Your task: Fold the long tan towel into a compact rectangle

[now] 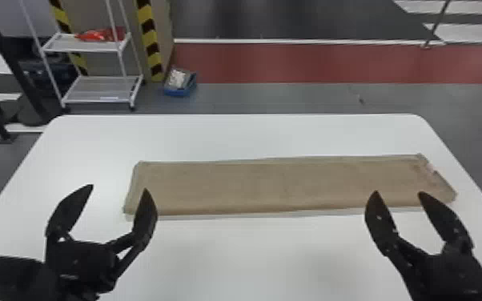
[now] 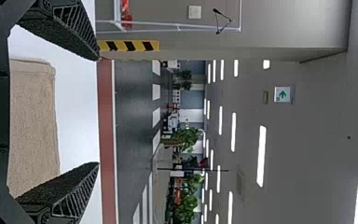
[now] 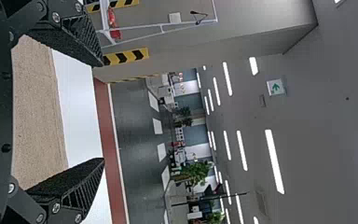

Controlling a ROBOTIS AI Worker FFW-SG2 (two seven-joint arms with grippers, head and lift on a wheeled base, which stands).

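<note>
The tan towel point(image 1: 284, 186) lies flat as a long strip across the table, left to right. My left gripper point(image 1: 119, 188) stands open by the towel's left end, its right finger overlapping that end in the head view. Toward the towel's right end is my right gripper point(image 1: 397, 193), also open, with nothing between its fingers. In the left wrist view, the towel point(image 2: 33, 126) shows past the widely parted fingers of the left gripper point(image 2: 99, 112). The right wrist view has the towel point(image 3: 39, 112) beyond the spread fingers of the right gripper point(image 3: 103, 112).
The white table point(image 1: 228, 136) has rounded far corners and extends around the towel on all sides. On the floor behind it stand a white wire rack point(image 1: 100, 89) and a small blue bin point(image 1: 180, 91). Black metal posts rise at the far left.
</note>
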